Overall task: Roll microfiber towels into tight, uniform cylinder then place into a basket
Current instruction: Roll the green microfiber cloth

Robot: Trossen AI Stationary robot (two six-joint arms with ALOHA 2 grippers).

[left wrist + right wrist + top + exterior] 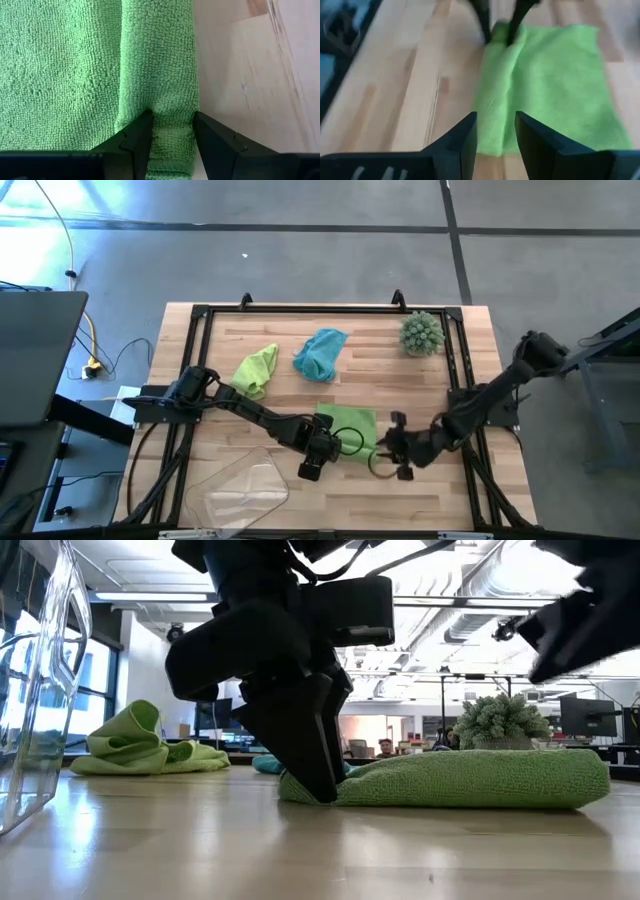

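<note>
Three towels on the table [250, 320], w/ one being worked: a lime green towel [352, 427] lies flat near the table's middle, toward the front edge, its near edge already folded into a low ridge, so the rolling step looks just begun. The basket [240, 490] sits empty at approx 8 o'clock from that towel, near the front-left corner. Other lime towel [256, 370] is crumpled at 10 o'clock from it, teal towel [321, 353] at 11 o'clock, both untouched; spiky ball [421, 334] at 1 o'clock, not part of the job. Left gripper [171, 131] pinches the ridge's left end, fingers clamped on the fold w/ cloth bulging between them. Right gripper [496, 131] hovers over the ridge's right end, fingers parted and grasping nothing; cloth shows in the gap but the low view has that gripper up off the table. Next move prob. needs the right gripper to drop and close on its end, then both turn the fold over together toward 12 o'clock, keeping tension even so the cylinder stays tight and doesn't cone.
</note>
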